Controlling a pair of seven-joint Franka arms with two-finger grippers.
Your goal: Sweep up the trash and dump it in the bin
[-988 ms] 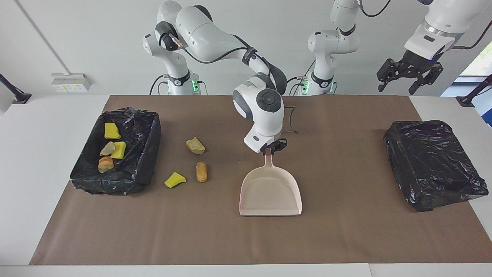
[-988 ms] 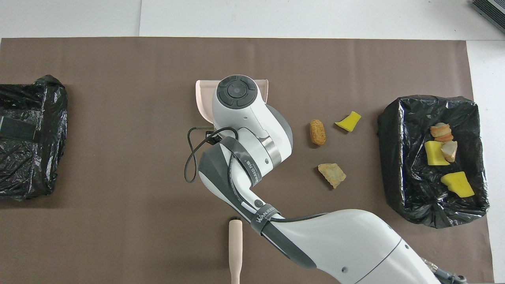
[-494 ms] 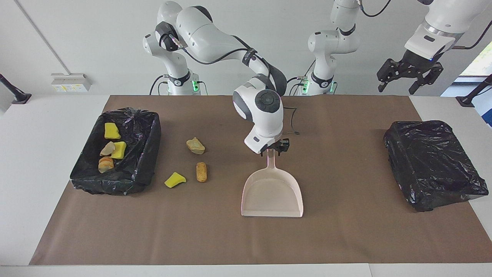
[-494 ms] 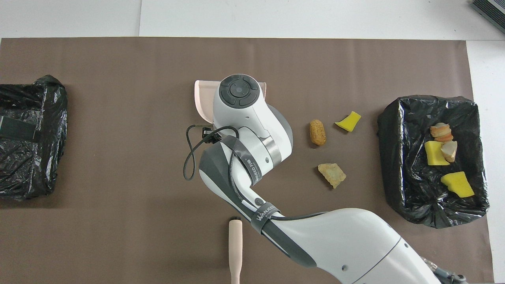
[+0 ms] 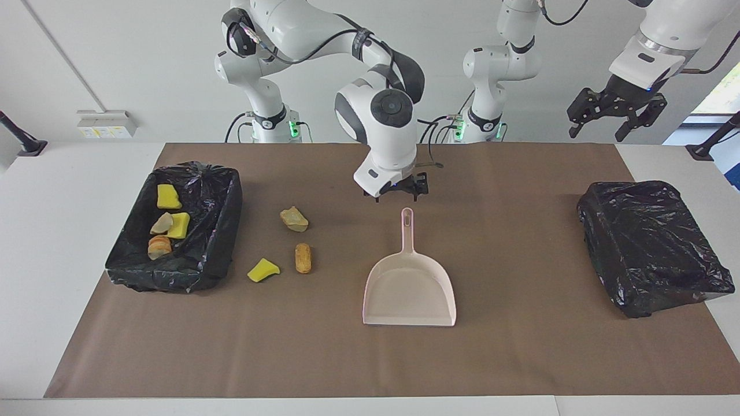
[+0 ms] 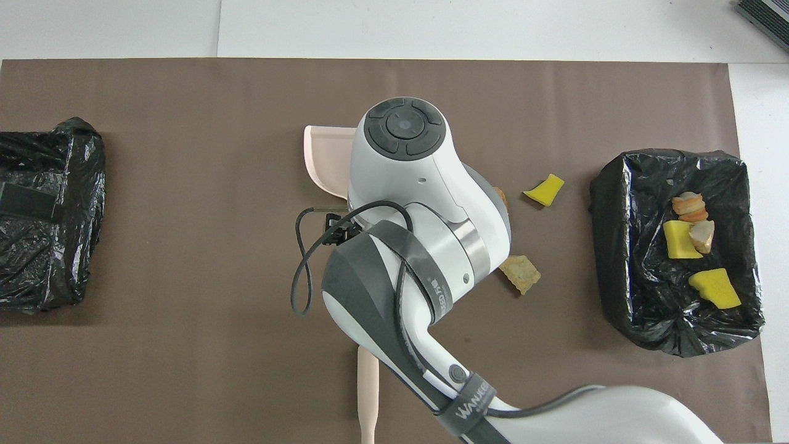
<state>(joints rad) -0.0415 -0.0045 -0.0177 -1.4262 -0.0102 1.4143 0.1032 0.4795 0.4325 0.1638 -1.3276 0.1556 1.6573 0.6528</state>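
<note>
A second ago the right gripper (image 5: pixel 398 190) was clamped on the tip of the pink dustpan's (image 5: pixel 409 286) handle at the middle of the facing view; its fingers have since spread and let go, and it has risen toward the top of the frame, now hanging clear above the handle's end. The dustpan shifted slightly toward the frame's right during the release and now lies flat on the brown mat. In the overhead view the raised right arm looms larger at centre, hiding most of the brown roll (image 6: pixel 500 196) and part of the bread lump (image 6: pixel 521 273).
</note>
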